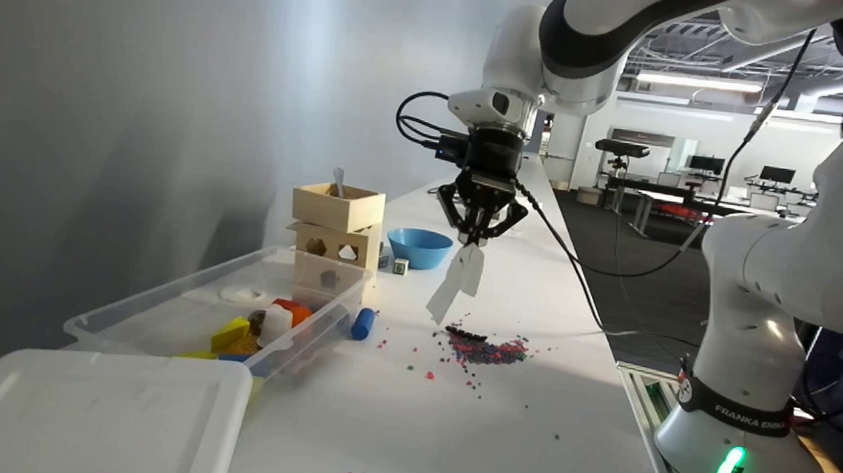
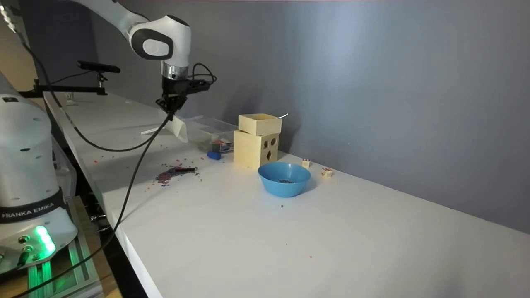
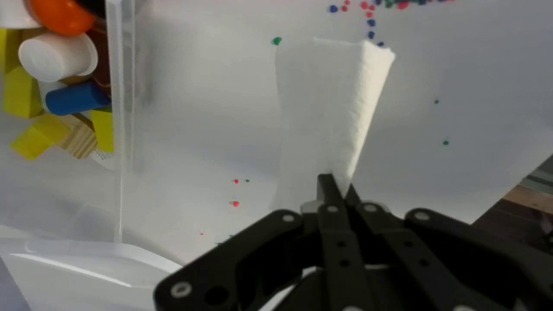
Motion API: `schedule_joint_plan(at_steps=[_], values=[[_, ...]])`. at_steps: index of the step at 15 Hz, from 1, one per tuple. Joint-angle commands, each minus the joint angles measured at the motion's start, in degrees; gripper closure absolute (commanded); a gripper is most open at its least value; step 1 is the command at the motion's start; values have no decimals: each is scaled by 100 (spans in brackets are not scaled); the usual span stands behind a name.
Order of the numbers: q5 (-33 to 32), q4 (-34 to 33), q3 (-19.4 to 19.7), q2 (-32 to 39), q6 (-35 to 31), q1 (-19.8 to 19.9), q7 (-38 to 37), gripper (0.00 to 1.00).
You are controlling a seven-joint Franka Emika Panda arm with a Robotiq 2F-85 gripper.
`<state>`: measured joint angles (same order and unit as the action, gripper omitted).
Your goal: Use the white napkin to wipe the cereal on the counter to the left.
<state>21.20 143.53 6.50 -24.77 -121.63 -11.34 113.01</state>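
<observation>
The gripper (image 1: 474,238) points down at a tilt, its jaws pinched together on one end of the white napkin (image 3: 319,108); the napkin hangs folded beneath them, in the air above the counter (image 1: 452,431), and in the wrist view a bright crease runs down one side of it; close by in both exterior views, the cereal (image 1: 487,352) lies on the counter as a loose patch of red, purple and dark bits, with strays around it and a pair well apart near the bottom edge of an exterior view; a slim black piece (image 1: 467,334), too small to identify, lies along the edge of the patch; a blue cylinder (image 1: 363,324) rests between the cereal and the clear plastic bin (image 3: 122,108); the bin holds yellow blocks (image 3: 21,93), a white cup (image 3: 56,58) and an orange piece (image 3: 62,16), and in an exterior view a large white lid (image 1: 97,414) overlaps its near end; beyond the bin, an upper wooden box (image 2: 253,127) sits on a lower wooden box (image 2: 248,149) pierced with shaped holes; just beside these stands a blue bowl (image 2: 285,191) with dark bits (image 2: 285,181) inside; small wooden cubes (image 2: 305,163) sit near the bowl.
</observation>
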Motion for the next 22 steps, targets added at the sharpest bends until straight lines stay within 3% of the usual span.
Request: schedule_joint_plan(at_steps=[1, 5, 10, 11, 12, 15, 22], values=[[25, -439, -71, 702, -313, -215, 992, 100], [101, -703, -211, 1138, -360, -272, 2131, 100], [437, -571, -503, 1133, -508, -339, 3503, 100], [708, -655, -509, 1162, -267, -350, 3595, 100], [368, -622, -590, 1163, -358, -164, 3209, 98], [570, -622, -659, 1163, -334, -220, 3393, 100], [1285, -172, -1658, 1361, -2503, -1157, 3881, 100]])
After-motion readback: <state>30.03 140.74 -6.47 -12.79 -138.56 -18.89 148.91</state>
